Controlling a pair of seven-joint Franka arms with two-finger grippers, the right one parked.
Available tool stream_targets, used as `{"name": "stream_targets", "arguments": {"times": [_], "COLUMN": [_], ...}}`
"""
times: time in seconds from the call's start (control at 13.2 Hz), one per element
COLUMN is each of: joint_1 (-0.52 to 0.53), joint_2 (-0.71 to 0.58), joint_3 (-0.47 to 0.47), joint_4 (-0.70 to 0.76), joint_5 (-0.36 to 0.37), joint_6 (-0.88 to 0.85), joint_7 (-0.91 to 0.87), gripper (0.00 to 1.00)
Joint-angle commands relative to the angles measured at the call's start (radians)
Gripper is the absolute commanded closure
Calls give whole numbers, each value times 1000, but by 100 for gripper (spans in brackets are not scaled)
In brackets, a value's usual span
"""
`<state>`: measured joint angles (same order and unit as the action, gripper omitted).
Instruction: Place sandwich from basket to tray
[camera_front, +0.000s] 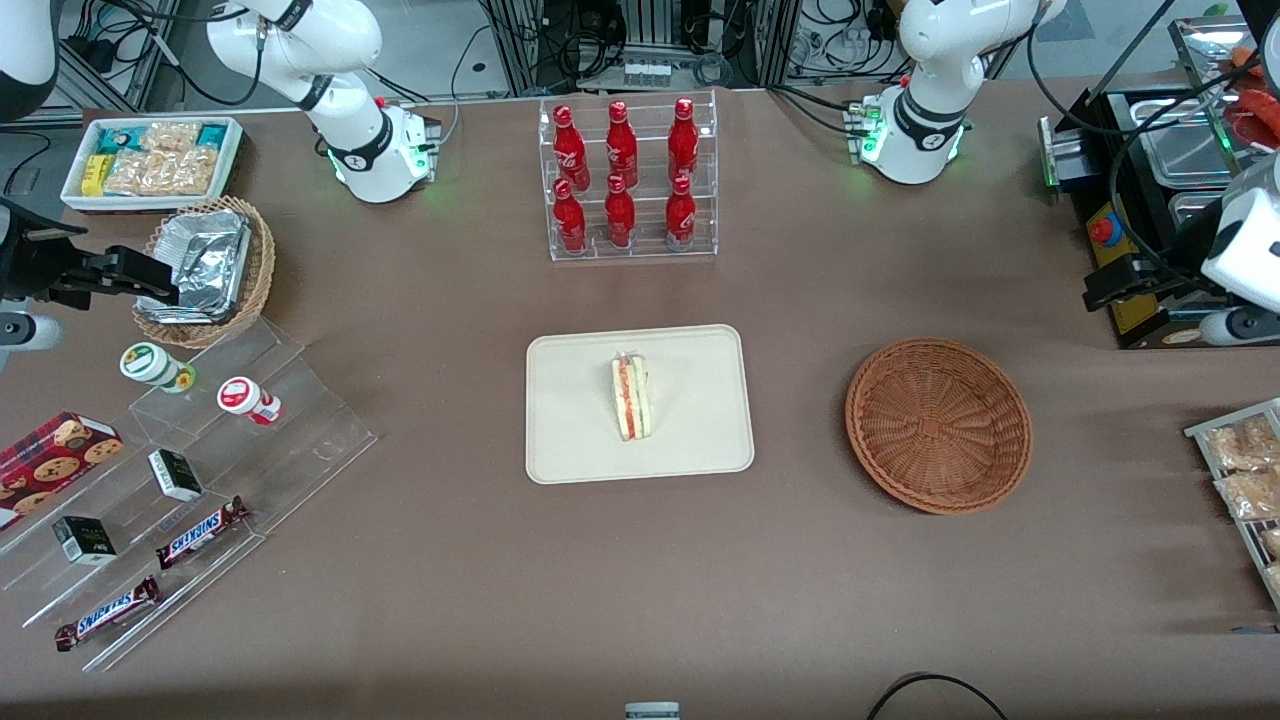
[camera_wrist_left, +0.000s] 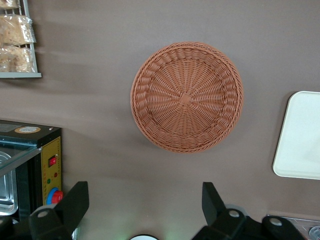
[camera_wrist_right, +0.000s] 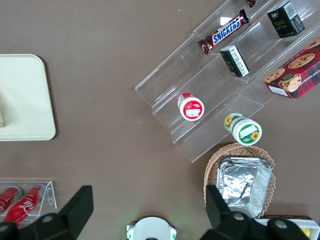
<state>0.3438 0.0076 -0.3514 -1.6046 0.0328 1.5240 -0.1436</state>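
Observation:
The sandwich (camera_front: 631, 398), a white wedge with a red and green filling stripe, lies on the cream tray (camera_front: 570, 430) at mid-table. The reddish-brown wicker basket (camera_front: 938, 425) sits beside the tray, toward the working arm's end, and holds nothing. My left gripper (camera_front: 1105, 288) hovers high above the table edge by the black appliance, farther from the front camera than the basket. In the left wrist view the gripper (camera_wrist_left: 144, 192) is open wide and empty, with the empty basket (camera_wrist_left: 186, 97) and a corner of the tray (camera_wrist_left: 300, 137) below it.
A clear rack of red bottles (camera_front: 628, 180) stands farther back than the tray. A stepped acrylic shelf of snacks (camera_front: 200, 470), a tan basket of foil containers (camera_front: 212, 268) and a white snack bin (camera_front: 150, 160) lie toward the parked arm's end. A black appliance (camera_front: 1150, 160) and a snack rack (camera_front: 1245, 480) lie toward the working arm's end.

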Motion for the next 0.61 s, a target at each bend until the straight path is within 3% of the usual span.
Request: {"name": "stream_targets", "arguments": {"times": [0.0, 0.15, 0.53], "joint_1": [-163, -297, -401], "joint_2": [-18, 15, 51], "joint_3": [200, 352, 420], "joint_4": [-2, 57, 97], "joint_5": [-27, -65, -68], "joint_6": [4, 4, 59], "joint_7": [28, 67, 98], "gripper": [0, 0, 0]}}
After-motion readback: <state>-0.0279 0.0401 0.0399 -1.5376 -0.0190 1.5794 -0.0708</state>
